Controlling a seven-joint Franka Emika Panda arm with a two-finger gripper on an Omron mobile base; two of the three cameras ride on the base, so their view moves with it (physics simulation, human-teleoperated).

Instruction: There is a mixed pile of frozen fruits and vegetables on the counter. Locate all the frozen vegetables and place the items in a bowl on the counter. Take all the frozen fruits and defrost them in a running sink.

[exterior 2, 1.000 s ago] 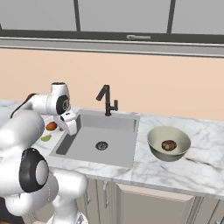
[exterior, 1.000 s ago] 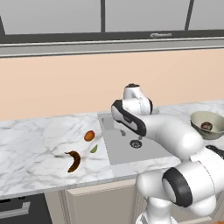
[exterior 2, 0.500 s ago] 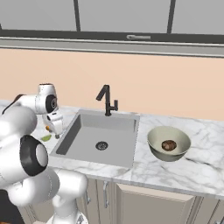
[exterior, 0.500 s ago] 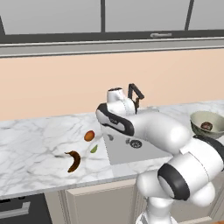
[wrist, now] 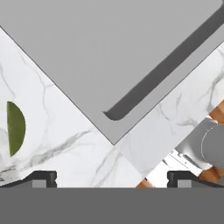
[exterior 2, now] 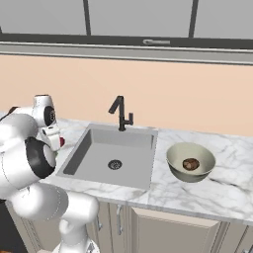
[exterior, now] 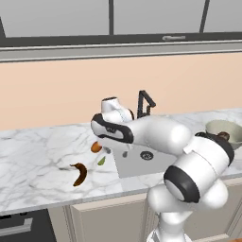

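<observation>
Gripper (wrist: 109, 178) open, empty, above counter (wrist: 65, 148) at sink (wrist: 113, 57) corner. Green leaf piece (wrist: 15, 128) at left frame edge, long axis vertical in frame; probably next pick, lies left of fingertips.

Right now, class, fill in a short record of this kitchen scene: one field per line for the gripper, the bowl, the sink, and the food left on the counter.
gripper: open and empty, over the counter at the sink's left edge
bowl: bowl right of the sink, brown ball inside
sink: sink has nothing in it, no water seen at the faucet
orange ball: orange ball on the counter, left of the sink
curved brown piece: curved brown piece on the counter, nearer the front edge
green piece: green piece on the counter
</observation>
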